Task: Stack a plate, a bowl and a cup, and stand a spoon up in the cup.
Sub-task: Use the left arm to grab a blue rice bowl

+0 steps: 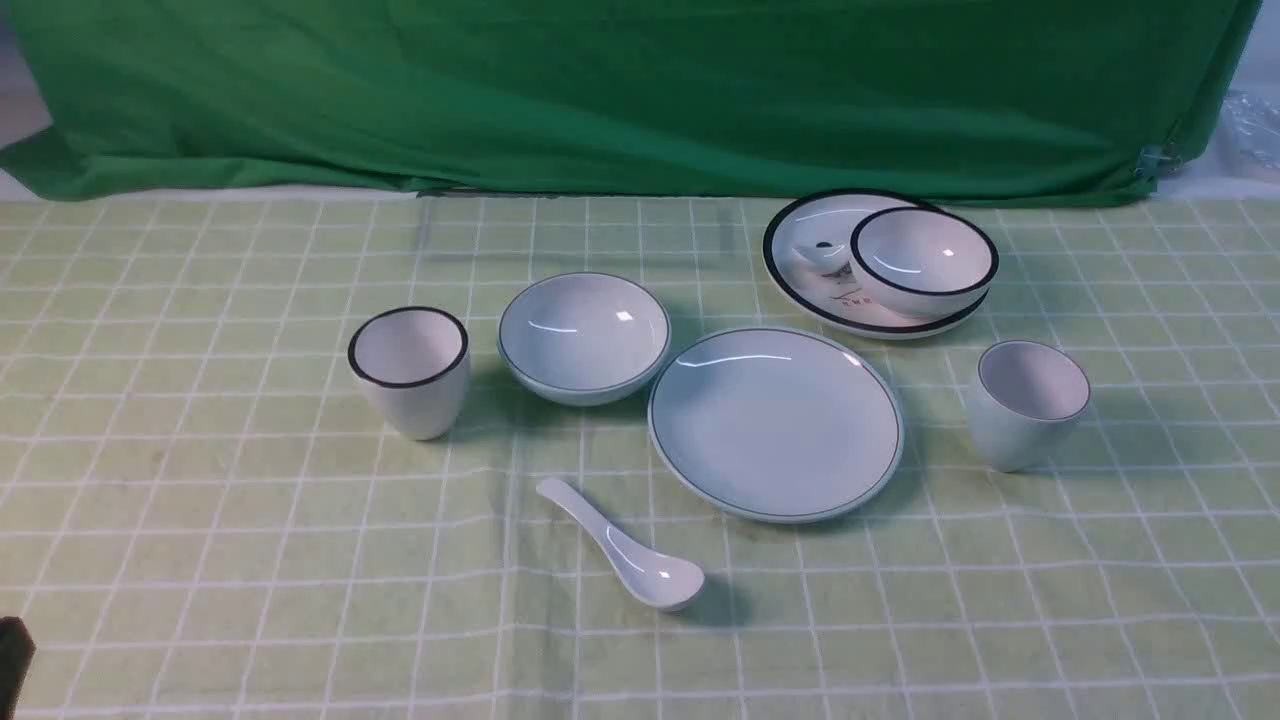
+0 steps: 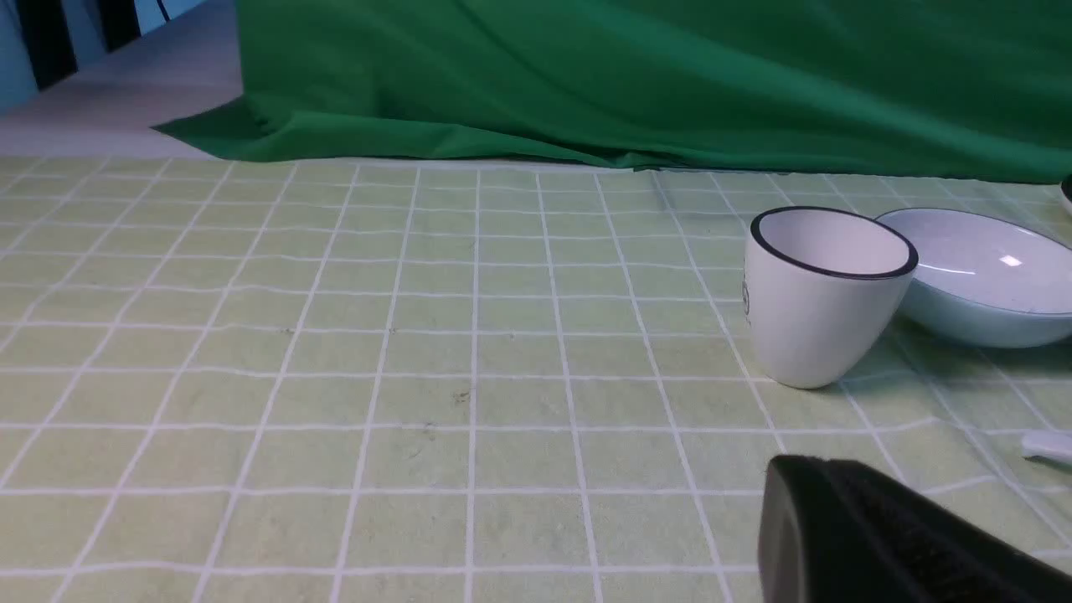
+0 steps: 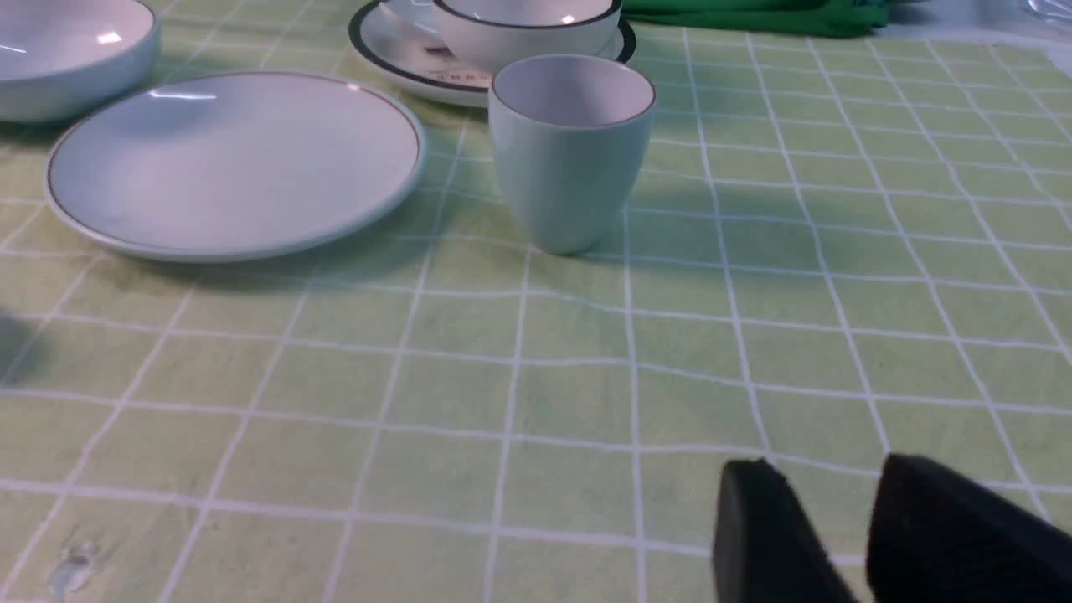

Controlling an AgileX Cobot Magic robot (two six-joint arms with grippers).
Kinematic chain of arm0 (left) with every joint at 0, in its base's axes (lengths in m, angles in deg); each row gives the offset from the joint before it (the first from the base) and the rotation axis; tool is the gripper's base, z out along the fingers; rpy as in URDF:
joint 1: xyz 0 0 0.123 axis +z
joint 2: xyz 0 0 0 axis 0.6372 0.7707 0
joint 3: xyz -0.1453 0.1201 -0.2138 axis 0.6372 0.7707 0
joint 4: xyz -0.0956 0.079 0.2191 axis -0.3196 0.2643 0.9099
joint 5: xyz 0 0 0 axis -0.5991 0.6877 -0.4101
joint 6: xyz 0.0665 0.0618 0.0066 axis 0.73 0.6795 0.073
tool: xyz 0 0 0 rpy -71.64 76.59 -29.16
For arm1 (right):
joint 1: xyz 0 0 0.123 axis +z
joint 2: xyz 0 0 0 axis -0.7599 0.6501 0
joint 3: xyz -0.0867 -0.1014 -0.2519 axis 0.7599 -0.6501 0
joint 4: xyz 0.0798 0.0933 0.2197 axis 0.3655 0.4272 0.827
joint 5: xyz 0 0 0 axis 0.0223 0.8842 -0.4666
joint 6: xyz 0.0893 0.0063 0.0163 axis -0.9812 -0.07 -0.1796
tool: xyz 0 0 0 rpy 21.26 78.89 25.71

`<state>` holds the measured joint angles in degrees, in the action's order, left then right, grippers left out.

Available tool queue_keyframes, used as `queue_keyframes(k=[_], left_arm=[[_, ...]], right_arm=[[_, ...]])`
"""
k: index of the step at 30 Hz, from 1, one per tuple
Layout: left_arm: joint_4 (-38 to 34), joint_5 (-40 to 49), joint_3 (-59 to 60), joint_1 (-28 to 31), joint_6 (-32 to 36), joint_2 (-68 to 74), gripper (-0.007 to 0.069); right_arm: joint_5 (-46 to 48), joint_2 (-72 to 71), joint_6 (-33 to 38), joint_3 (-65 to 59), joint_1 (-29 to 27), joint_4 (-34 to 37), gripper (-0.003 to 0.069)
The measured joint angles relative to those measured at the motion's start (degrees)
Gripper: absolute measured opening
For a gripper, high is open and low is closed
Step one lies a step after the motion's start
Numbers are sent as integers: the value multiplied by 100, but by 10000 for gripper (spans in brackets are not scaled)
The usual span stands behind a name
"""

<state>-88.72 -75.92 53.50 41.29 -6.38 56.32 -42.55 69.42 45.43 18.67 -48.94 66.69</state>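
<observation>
None of the stacking was done. The plate (image 1: 776, 425) lay flat and bare on the tabletop (image 1: 300, 620), the bowl (image 1: 585, 335) just beside it on the left, beyond the spoon (image 1: 625, 550). The cup (image 1: 1028, 405) stood upright and empty to the plate's right, and the spoon lay nearer the robot. Bowl onto plate, cup into bowl, spoon into cup: all three moves were left, I judged. The left hand (image 2: 804, 461) was closed with nothing in it; the right hand (image 3: 825, 469) had its fingers parted, and it too held nothing.
</observation>
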Motion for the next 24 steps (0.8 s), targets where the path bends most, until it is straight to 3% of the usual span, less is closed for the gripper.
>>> queue_keyframes(k=[16,18,21,24], left_arm=[[-137,-82,0,0,-20,0,4],[-822,-380,0,0,-236,0,4],[-2545,-1035,0,0,-697,0,4],[-3106,-1595,0,0,-874,0,4]], right_arm=[[0,0,0,0,0,0,238],[0,0,0,0,0,0,238],[0,0,0,0,0,0,238],[8,0,0,0,0,0,238]])
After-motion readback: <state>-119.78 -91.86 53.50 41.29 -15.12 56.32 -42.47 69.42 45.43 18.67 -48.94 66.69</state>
